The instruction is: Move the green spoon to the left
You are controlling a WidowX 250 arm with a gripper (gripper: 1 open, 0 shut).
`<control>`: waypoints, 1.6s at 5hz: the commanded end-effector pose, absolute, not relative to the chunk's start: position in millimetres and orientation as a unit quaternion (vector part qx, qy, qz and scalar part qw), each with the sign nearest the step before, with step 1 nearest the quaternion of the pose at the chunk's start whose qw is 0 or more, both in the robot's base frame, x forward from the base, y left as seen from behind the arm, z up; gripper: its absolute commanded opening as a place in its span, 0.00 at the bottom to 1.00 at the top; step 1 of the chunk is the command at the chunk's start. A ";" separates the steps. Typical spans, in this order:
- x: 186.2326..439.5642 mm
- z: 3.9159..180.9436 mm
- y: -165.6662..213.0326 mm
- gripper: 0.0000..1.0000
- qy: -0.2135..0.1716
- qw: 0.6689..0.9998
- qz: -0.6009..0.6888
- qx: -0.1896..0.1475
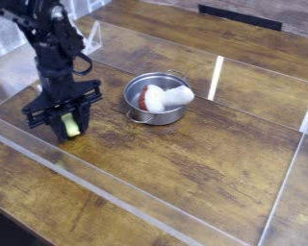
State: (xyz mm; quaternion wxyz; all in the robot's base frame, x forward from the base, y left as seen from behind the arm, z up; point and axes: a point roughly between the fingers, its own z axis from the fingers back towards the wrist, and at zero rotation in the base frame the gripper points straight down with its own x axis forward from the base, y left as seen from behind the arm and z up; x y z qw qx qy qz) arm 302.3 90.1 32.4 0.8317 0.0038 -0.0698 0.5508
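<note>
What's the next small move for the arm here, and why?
Probably open the tool and lift clear: it is shut on the green spoon, low at the wooden table, already well left of the metal bowl.

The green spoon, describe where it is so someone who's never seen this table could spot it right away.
Start at the brown wooden table fenced by clear plastic walls, and find the black robot arm on its left side. Directly under that arm, the black gripper is shut on the small yellow-green spoon, close to the near clear wall. It is the only green item; the round metal bowl to its right holds something red and white.
</note>
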 end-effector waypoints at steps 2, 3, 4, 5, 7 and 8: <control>308.3 50.4 64.4 0.00 -0.072 0.827 0.557 0.000; 301.2 43.1 54.7 0.00 -0.060 0.826 0.561 0.002; 305.2 45.4 56.2 0.00 -0.049 0.822 0.567 0.003; 307.9 48.9 56.5 0.00 -0.040 0.821 0.570 0.003; 305.4 58.1 52.8 0.00 -0.025 0.787 0.616 0.002; 303.5 63.1 49.6 0.00 -0.019 0.775 0.632 0.001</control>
